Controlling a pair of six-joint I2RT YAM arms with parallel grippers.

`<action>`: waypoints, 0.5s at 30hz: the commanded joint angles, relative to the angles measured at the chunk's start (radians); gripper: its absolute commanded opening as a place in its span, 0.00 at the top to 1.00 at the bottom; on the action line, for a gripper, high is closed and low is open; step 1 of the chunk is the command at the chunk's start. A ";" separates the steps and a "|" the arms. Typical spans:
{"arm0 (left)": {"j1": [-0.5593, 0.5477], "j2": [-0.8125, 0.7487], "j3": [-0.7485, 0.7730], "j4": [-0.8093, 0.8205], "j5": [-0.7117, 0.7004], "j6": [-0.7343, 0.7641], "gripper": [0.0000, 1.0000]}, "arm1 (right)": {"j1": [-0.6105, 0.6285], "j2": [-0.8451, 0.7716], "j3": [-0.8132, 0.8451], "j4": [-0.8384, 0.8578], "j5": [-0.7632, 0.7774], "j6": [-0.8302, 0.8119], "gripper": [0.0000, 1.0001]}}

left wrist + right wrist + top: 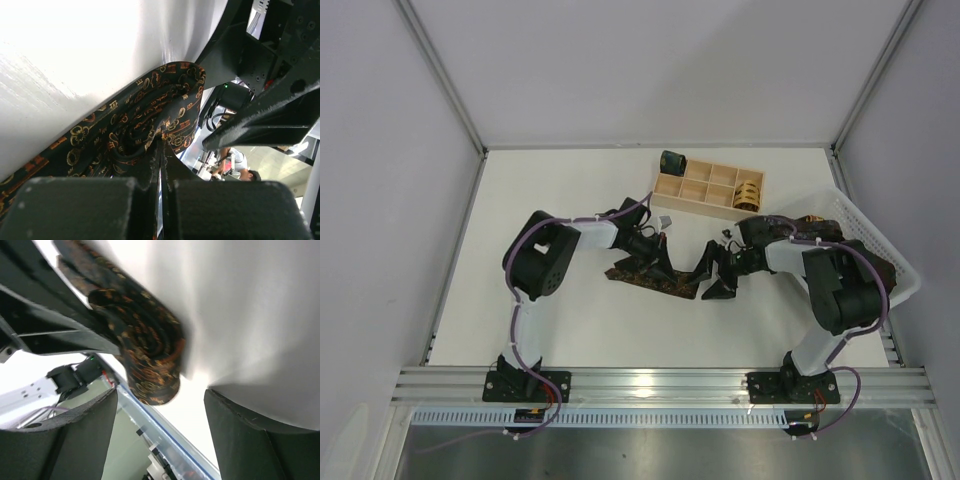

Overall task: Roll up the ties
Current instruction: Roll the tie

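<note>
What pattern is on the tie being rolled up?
Black tie with small orange-gold motifs, clearest in the left wrist view.

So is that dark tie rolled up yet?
Partly: one end of the tie is coiled near the right claw; the rest lies flat.

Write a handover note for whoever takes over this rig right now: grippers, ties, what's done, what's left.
Left gripper: fingers shut on a fold of the tie lying mid-table.
Right gripper: fingers open, either side of that tie's partly coiled end, not gripping.
Done: tan-gold coil in the right end of the wooden tray; dark green coil at the tray's far left corner.
Left: finish rolling this tie. Dark fabric shows in the white basket, probably more ties.
</note>
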 commanded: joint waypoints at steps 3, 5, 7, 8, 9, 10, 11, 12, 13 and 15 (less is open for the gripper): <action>0.006 0.100 -0.026 -0.110 -0.234 0.112 1.00 | 0.013 0.083 -0.032 0.192 0.022 -0.010 0.24; 0.006 0.106 -0.020 -0.108 -0.228 0.110 0.99 | 0.007 0.090 -0.035 0.183 0.045 -0.009 0.25; 0.005 0.108 -0.018 -0.104 -0.225 0.106 0.99 | 0.007 0.088 -0.039 0.191 0.054 -0.009 0.26; 0.005 0.108 -0.018 -0.102 -0.222 0.103 0.99 | 0.007 0.091 -0.038 0.188 0.055 -0.010 0.27; 0.006 0.108 -0.015 -0.099 -0.220 0.100 0.99 | 0.007 0.100 -0.041 0.202 0.039 -0.007 0.28; 0.005 0.108 -0.015 -0.097 -0.217 0.096 1.00 | 0.008 0.108 -0.041 0.215 0.029 0.008 0.29; 0.006 0.108 -0.012 -0.096 -0.216 0.092 1.00 | 0.015 0.114 -0.041 0.241 0.020 0.017 0.30; 0.005 0.108 -0.012 -0.093 -0.213 0.090 1.00 | 0.021 0.134 -0.041 0.255 0.002 0.028 0.31; 0.005 0.108 -0.014 -0.088 -0.210 0.087 0.99 | 0.025 0.142 -0.039 0.255 -0.001 0.042 0.33; 0.006 0.109 -0.012 -0.082 -0.205 0.078 1.00 | 0.045 0.162 -0.049 0.344 -0.015 0.097 0.36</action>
